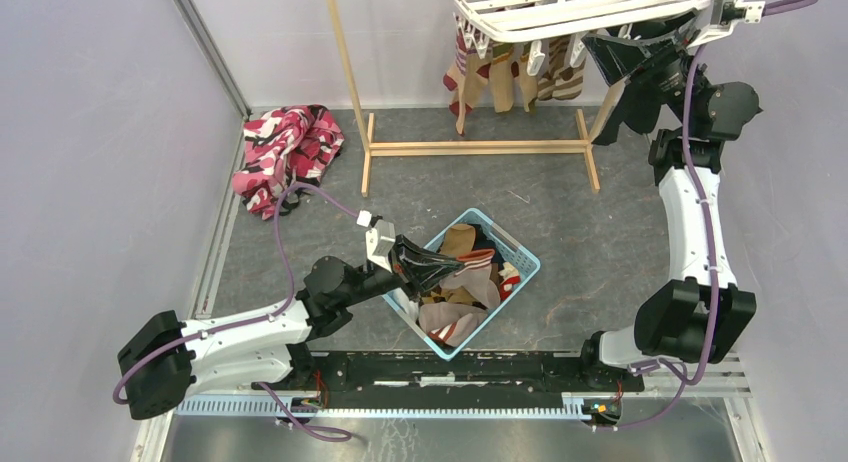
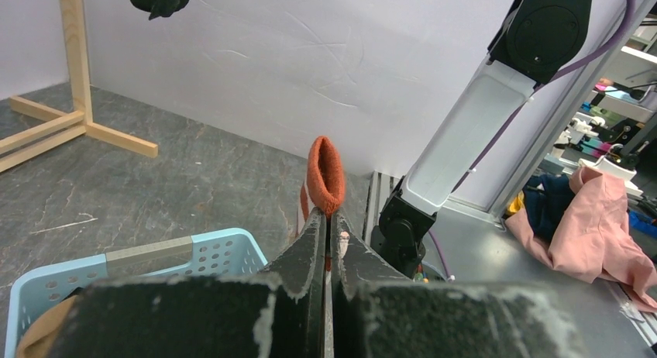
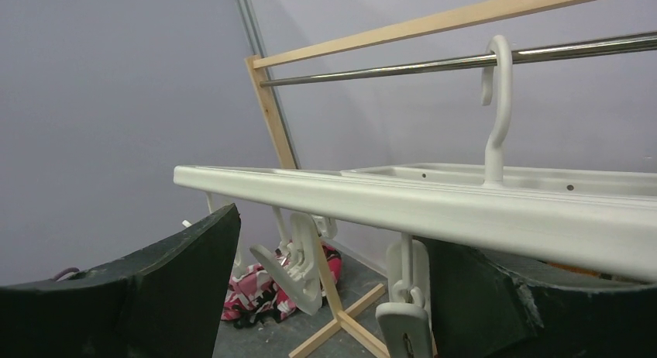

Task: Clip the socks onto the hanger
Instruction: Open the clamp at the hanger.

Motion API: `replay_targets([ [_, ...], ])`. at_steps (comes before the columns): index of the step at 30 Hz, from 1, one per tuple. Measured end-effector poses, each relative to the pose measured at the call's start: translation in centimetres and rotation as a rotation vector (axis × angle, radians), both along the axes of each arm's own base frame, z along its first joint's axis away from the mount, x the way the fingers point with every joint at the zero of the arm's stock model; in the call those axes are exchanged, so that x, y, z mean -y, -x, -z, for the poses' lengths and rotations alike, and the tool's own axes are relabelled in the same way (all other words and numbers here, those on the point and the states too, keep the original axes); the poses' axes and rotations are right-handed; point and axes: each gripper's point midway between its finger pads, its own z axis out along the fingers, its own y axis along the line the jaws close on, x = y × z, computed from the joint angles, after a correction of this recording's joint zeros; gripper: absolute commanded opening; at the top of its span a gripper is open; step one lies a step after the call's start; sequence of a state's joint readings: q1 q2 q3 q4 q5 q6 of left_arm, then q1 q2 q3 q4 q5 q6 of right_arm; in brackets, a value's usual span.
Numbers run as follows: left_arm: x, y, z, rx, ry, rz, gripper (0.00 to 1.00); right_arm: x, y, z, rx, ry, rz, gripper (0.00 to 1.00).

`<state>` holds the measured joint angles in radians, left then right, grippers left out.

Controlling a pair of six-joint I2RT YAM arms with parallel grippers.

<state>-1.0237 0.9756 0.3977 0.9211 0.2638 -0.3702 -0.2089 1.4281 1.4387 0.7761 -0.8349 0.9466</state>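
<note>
The left arm [image 1: 250, 332] reaches over the near-left rim of the blue basket [image 1: 522, 250]. Its jaws are pressed together, pinching an orange-cuffed sock [image 2: 326, 176], and the cuff sticks up past their tips. More socks [image 1: 455, 322] lie heaped inside the basket, which sits mid-counter [image 1: 620, 232].

At the far right the white hanger [image 1: 575, 12] hangs by its hook from a metal rod [image 3: 465, 62] on the wooden stand [image 1: 470, 147]. Several clipped socks [image 1: 505, 77] dangle below its left end. The right arm [image 1: 690, 212] is raised to the hanger's right end. Its jaws are spread wide, one on each side of the nearest bar, with a white clip [image 3: 403, 327] hanging between them.

A pink patterned cloth [image 1: 285, 152] lies at the far left, well apart from the basket.
</note>
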Motion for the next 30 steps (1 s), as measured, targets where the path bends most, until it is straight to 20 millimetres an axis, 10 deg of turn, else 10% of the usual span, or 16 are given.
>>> replay_targets([
  [30, 0.1, 0.2, -0.1, 0.0, 0.002, 0.006, 0.02, 0.7, 0.7, -0.2, 0.029, 0.017, 0.028, 0.84],
])
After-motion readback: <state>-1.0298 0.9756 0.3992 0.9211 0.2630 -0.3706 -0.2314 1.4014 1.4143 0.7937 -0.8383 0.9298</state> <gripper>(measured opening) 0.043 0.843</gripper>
